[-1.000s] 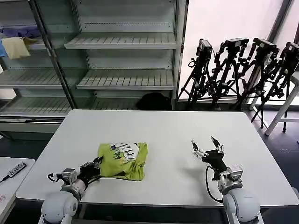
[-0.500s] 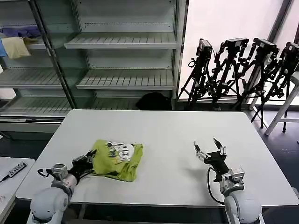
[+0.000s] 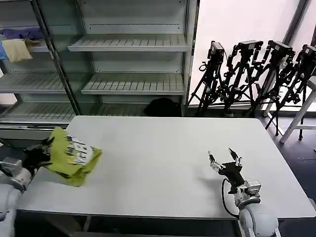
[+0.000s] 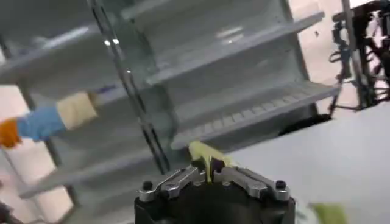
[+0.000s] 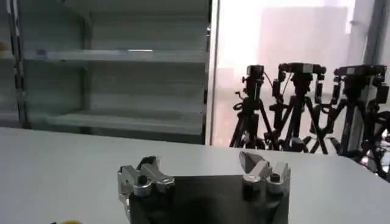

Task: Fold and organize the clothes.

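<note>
Left end effector [image 4: 209, 172] pinching T-shirt [image 3: 73, 156], right end effector [image 5: 203, 175] spread

Left end effector [image 3: 45, 148] gripping folded T-shirt [image 3: 72, 157] at white table [image 3: 163, 163] left edge, right end effector [image 3: 224, 159] spread open

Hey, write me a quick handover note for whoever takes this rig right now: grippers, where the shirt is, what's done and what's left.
Left gripper: jaws shut on the folded T-shirt, held up at the table's left edge, partly off it.
Right gripper: jaws open, empty, hovering above the table's right front.
Done: shirt is bundled into a folded shape.
Left: set it down somewhere tidy, probably toward the shelves, then release.
</note>
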You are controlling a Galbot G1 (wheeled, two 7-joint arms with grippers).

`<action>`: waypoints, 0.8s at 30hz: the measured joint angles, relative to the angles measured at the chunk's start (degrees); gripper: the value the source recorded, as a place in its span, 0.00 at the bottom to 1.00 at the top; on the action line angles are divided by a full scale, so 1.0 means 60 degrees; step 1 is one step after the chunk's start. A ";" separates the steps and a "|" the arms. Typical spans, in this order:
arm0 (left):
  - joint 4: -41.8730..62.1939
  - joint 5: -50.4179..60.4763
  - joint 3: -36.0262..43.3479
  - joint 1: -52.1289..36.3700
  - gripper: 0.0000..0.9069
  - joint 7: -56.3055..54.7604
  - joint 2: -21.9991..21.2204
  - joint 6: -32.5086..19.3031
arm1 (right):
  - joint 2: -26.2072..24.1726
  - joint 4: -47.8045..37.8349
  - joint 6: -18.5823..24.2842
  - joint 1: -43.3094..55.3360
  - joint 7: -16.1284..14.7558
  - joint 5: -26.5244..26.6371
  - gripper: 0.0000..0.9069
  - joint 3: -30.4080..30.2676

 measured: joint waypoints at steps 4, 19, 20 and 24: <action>-0.0309 -0.0020 -0.0343 -0.0058 0.00 0.0096 0.0414 0.0048 | -0.0038 -0.0025 0.0076 -0.0083 0.0012 0.0083 1.00 0.0079; -0.1313 0.2817 0.2992 0.0449 0.00 -0.0019 -0.1140 -0.0524 | -0.0169 -0.0230 0.0523 -0.0707 0.0166 0.0339 1.00 0.0403; -0.1262 0.3001 0.3283 0.0443 0.00 -0.0060 -0.1298 -0.0583 | -0.0182 -0.0230 0.0538 -0.0759 0.0172 0.0344 1.00 0.0429; -0.1137 0.3542 0.4401 0.0372 0.00 -0.0250 -0.1809 -0.0700 | -0.0185 -0.0188 0.0552 -0.0901 0.0208 0.0357 1.00 0.0469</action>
